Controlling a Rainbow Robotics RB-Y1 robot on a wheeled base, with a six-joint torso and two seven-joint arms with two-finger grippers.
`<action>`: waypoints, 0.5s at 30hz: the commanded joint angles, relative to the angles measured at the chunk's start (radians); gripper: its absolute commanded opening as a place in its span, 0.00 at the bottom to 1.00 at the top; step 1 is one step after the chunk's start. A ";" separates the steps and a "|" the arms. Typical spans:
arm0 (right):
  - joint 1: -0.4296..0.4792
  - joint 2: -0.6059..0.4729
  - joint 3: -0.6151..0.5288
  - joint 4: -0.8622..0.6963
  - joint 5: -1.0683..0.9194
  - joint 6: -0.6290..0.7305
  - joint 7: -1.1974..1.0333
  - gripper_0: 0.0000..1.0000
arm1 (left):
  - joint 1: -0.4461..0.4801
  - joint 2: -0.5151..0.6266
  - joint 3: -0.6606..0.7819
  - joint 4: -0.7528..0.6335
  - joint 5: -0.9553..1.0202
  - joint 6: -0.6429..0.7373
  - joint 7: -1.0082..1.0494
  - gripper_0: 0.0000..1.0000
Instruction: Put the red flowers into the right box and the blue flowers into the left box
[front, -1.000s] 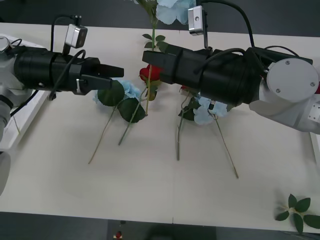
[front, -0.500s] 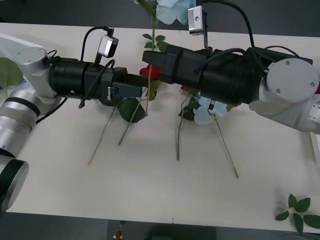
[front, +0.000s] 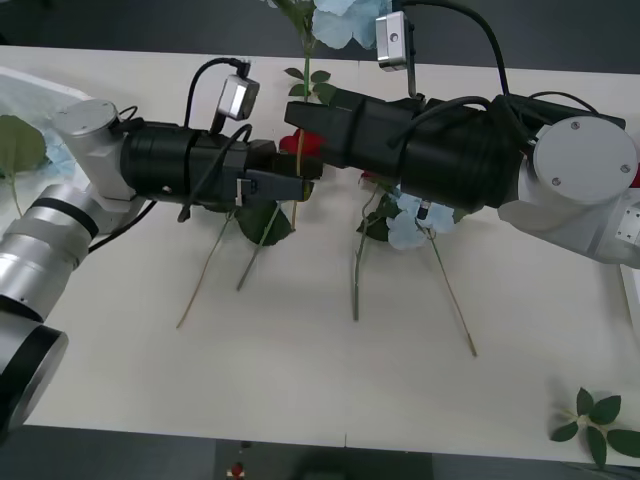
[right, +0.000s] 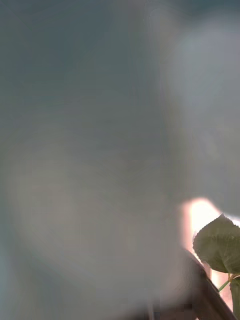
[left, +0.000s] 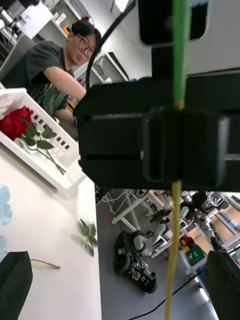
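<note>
The right gripper (front: 296, 112) is in the middle of the counter (front: 300, 390). Its jaws pinch the stem of a blue flower (front: 297, 147) that stands up tall. The left gripper (front: 308, 180) is right beside it, jaws spread, one on each side of the stem. More flowers lie on the counter. A red rose (left: 15, 123) lies in the white box (left: 55, 160).
</note>
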 joint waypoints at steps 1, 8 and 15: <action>-0.028 0.016 -0.009 -0.024 0.002 0.001 -0.006 0.00 | 0.003 -0.002 -0.005 -0.037 0.006 -0.006 -0.022 1.00; -0.028 0.016 -0.009 -0.024 0.002 0.001 -0.006 0.00 | 0.003 -0.004 -0.019 -0.042 0.016 -0.014 -0.022 0.49; -0.028 0.016 -0.009 -0.024 0.002 0.001 -0.006 0.00 | 0.004 -0.004 -0.020 -0.047 0.023 -0.017 -0.024 0.00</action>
